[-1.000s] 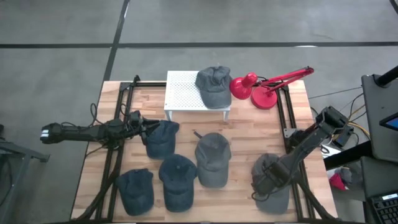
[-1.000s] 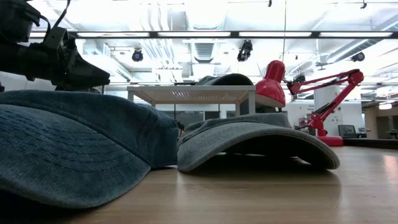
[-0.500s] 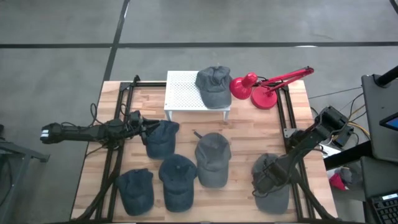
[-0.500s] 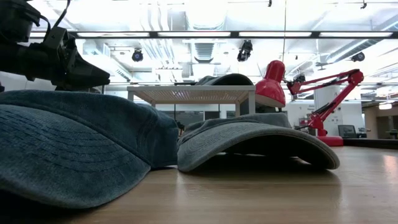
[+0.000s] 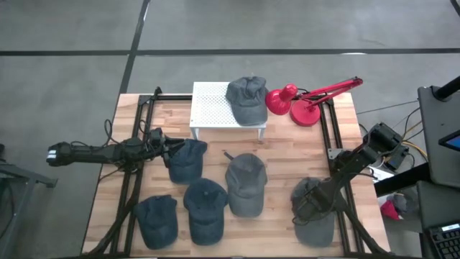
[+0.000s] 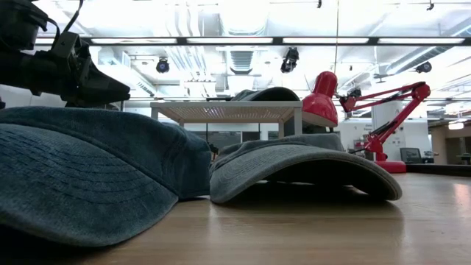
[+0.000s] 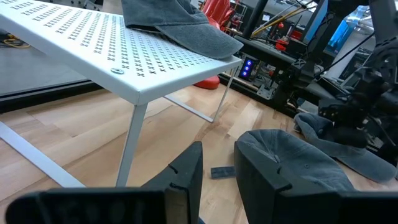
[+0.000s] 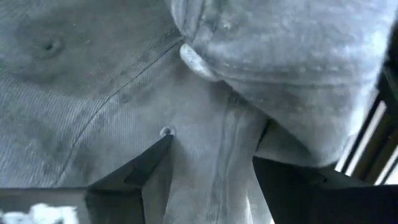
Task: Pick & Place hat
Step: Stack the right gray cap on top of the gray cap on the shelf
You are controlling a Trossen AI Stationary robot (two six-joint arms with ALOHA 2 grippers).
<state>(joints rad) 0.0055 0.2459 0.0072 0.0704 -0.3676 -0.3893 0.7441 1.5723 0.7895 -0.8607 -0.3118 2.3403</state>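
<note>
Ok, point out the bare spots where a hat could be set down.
The white rack is bare left of the grey hat on it. Bare wood lies between the red lamp and the hat under the right gripper. The front-left hats are crowded.

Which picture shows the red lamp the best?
The high view shows the red lamp best: its whole head, base and arm, beside the white rack. The low view shows it sideways, partly behind that rack. The left wrist view catches only a red bit. The right wrist view shows none.
</note>
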